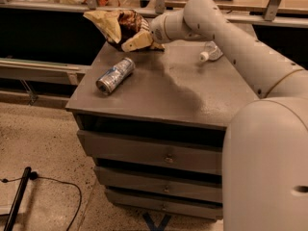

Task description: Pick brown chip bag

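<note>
The brown chip bag is a crumpled dark brown foil bag with a pale yellow end. It sits at the back left corner of the grey drawer cabinet's top. My gripper reaches in from the right on the white arm and lies against the bag's lower right side, touching it. Part of the gripper is hidden behind the bag.
A silver-blue drink can lies on its side at the left front of the top. A clear plastic bottle with a white cap lies at the back right, partly behind my arm. A rail and glass case run behind the cabinet. A cable lies on the floor.
</note>
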Action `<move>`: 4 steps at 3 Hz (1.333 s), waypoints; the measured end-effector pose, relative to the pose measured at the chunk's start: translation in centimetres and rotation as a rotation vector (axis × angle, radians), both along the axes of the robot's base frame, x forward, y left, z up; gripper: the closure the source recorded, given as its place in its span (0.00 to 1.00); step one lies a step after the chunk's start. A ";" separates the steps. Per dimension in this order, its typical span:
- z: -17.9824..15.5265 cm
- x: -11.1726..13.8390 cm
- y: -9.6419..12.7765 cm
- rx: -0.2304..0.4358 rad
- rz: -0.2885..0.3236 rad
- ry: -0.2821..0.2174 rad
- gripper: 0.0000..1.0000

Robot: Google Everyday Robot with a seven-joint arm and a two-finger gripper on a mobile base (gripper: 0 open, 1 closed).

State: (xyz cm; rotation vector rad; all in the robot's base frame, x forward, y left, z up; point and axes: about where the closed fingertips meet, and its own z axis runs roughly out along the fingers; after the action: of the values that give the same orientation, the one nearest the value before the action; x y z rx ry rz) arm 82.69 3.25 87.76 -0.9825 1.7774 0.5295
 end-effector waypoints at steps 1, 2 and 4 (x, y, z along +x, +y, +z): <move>-1.4 0.9 1.0 0.011 0.032 0.010 0.02; -1.8 1.4 1.6 0.010 0.056 -0.007 0.25; -1.4 1.8 2.9 -0.005 0.062 -0.027 0.70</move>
State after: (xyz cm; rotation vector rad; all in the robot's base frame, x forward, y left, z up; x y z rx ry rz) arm 84.50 6.18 86.32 -1.0461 1.7300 0.5480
